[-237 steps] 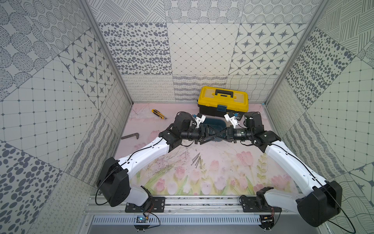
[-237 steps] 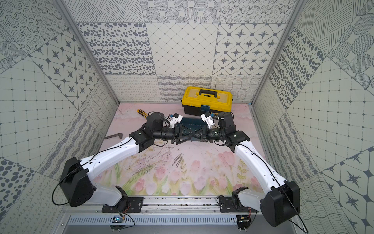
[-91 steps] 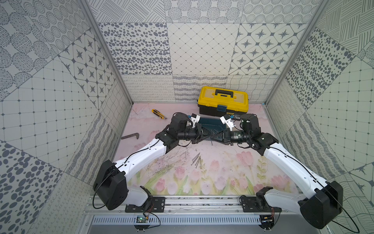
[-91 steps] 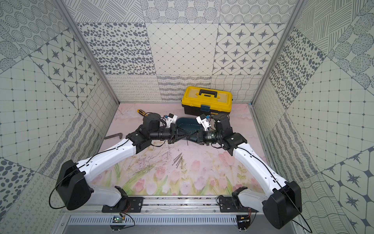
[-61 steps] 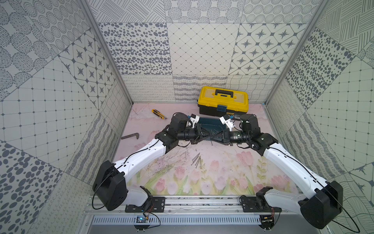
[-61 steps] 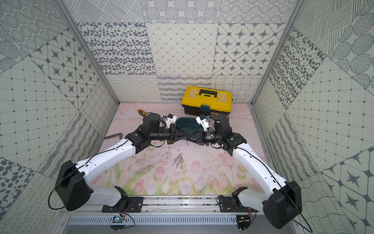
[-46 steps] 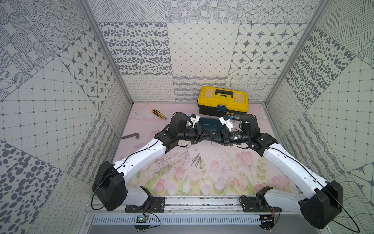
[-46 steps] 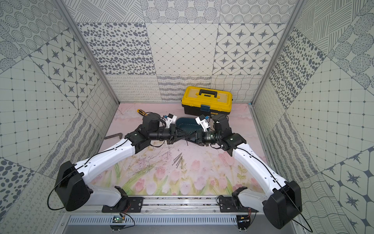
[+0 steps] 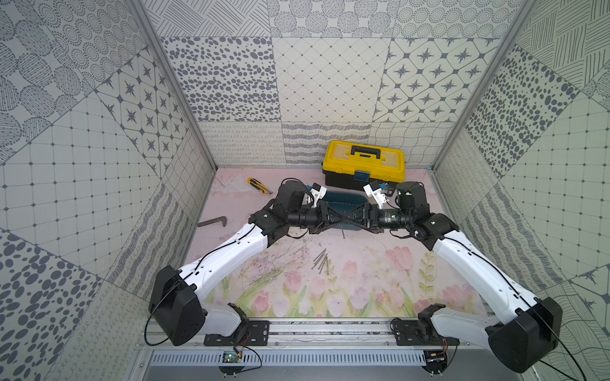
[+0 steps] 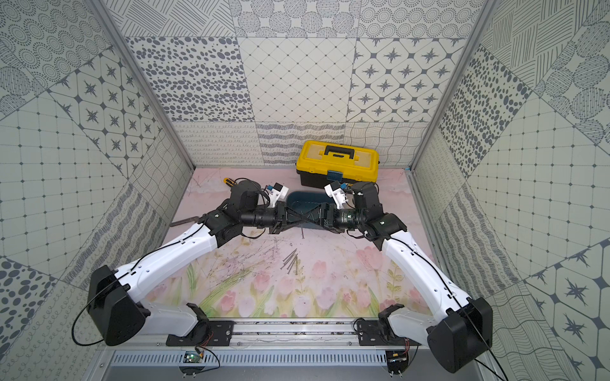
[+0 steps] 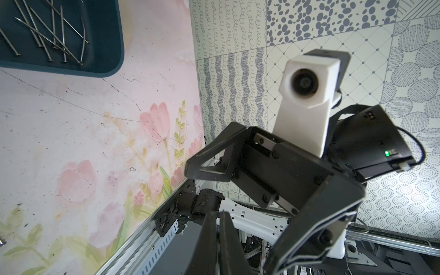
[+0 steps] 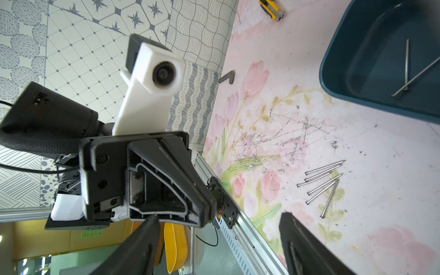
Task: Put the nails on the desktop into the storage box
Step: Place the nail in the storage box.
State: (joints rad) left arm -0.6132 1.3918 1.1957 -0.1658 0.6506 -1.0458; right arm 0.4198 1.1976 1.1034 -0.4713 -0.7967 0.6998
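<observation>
Meeting over the storage box (image 9: 343, 194) at the centre of both top views, the left claw (image 11: 217, 214) was pressed shut, the right claw (image 12: 220, 215) wide; six nails (image 9: 322, 261) lay just below on the bench (image 9: 379, 280).

Counted: loose nails (image 12: 325, 184) at the centre of the desk (image 9: 379, 264), six in one cluster. Boxed nails (image 11: 48, 40), about nine in the left wrist view, overlapping, tally unsure. Storage box (image 11: 117, 47): one. Yellow toolbox (image 9: 363, 161), far: one. Utility knife (image 9: 259, 185), far left: one. L-shaped bar (image 9: 213, 221), left: one. Arms: two, left arm (image 9: 231, 254) and right arm (image 9: 468, 264).
</observation>
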